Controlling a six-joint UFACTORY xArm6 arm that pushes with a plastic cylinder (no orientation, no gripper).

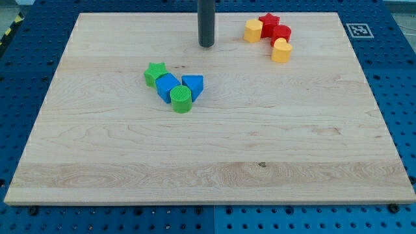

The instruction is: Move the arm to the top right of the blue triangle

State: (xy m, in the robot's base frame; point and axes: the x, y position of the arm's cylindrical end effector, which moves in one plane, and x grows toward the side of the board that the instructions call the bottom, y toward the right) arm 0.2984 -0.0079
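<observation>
I count eight blocks on the surface point(260, 162): two green point(155, 73), two blue point(193, 85), two red point(268, 21), two yellow point(253, 30).

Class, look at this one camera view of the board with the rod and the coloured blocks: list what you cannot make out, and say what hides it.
1. Rod above my tip: cut off by the view's top edge.
2. Blue block beside the blue triangle: partly covered by the green cylinder; shape unclear.
3. Red block under the red star: partly hidden by the yellow heart; shape unclear.
4. Marker at the board's right corner: too small to read.
</observation>
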